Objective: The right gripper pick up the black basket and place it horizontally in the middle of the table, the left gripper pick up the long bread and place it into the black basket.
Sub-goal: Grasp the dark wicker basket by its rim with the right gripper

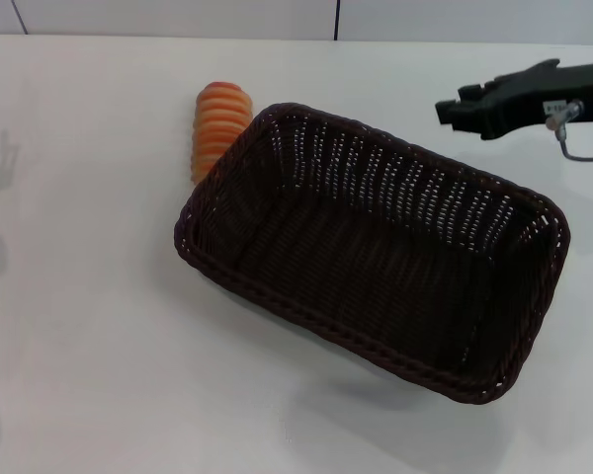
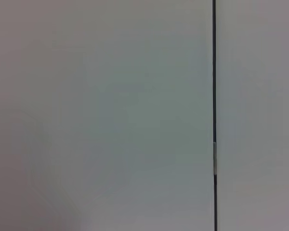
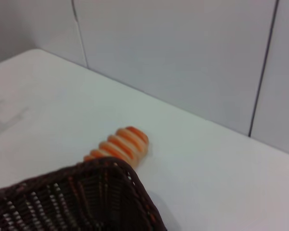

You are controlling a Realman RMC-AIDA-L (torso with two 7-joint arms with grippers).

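From the head camera, the black basket (image 1: 376, 252) lay slantwise on the table (image 1: 89, 346), the long bread (image 1: 217, 126) touching its far left corner, while the right gripper (image 1: 453, 112) hovered empty beyond the basket's far rim; how far it stood open I cannot tell. The left wrist camera showed only a pale wall. From the right wrist, the bread (image 3: 118, 146) lay just past the basket's corner (image 3: 82, 199).

The black basket (image 1: 376, 252), a dark woven rectangle with a braided rim, sits open side up and empty, skewed diagonally, right of the middle of the white table (image 1: 79, 326). The long bread (image 1: 217, 126), orange with pale stripes, lies touching the basket's far left corner.
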